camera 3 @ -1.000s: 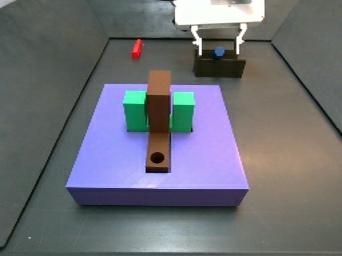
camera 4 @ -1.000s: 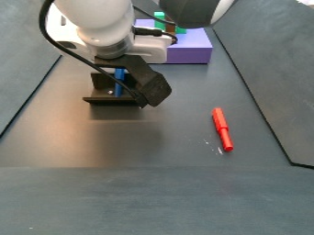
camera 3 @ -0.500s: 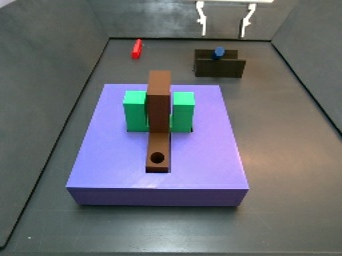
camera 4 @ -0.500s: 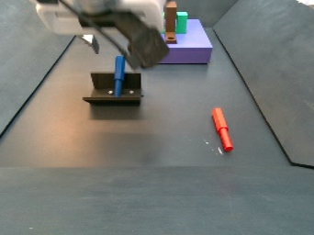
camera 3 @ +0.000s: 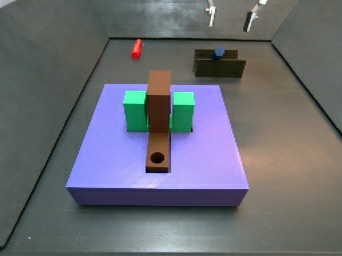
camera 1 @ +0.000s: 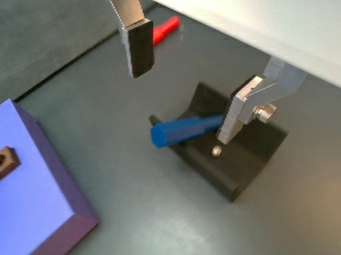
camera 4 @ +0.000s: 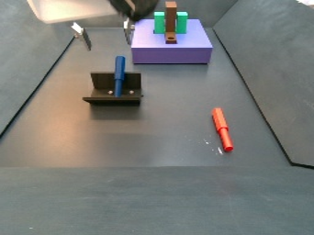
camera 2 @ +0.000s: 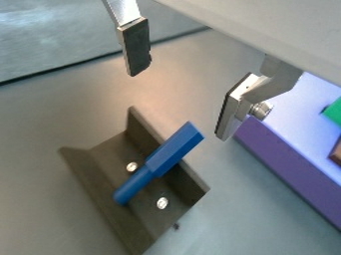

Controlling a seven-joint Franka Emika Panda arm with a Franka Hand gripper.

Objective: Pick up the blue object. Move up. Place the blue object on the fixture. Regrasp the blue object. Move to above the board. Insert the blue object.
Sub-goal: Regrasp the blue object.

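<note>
Change: a second ago the tool straddled the blue peg at the fixture; it has since let go and climbed, so in a side view only its fingertips show at the top edge.
Tool: the tool (camera 3: 230,16) hangs high above the fixture, jaws spread wide and empty; in both wrist views the silver fingers (camera 1: 136,45) stand well apart with nothing between them.
Blue peg: the blue peg (camera 4: 119,75) rests in the fixture's slot, leaning up out of it, free of the tool. A wrist view shows it (camera 2: 160,163) lying slantwise across the slot, upper end sticking out past the rim.
Fixture: the fixture (camera 4: 116,95) sits on the dark surface (camera 4: 147,138), well apart from the board; in a side view it (camera 3: 221,67) is at the far end with the peg's blue tip showing above it.
Board: the board (camera 3: 158,150) carries the green blocks (camera 3: 136,111) and the brown bar (camera 3: 159,120); the bar's round hole (camera 3: 159,158) is unfilled.
Red peg: the red peg (camera 4: 222,128) lies loose on the surface, away from the work.
Meaning: placing on the fixture looks done. My guess is the regrasp comes next, with the tool descending to take the peg at a new angle. Insertion not yet begun.
</note>
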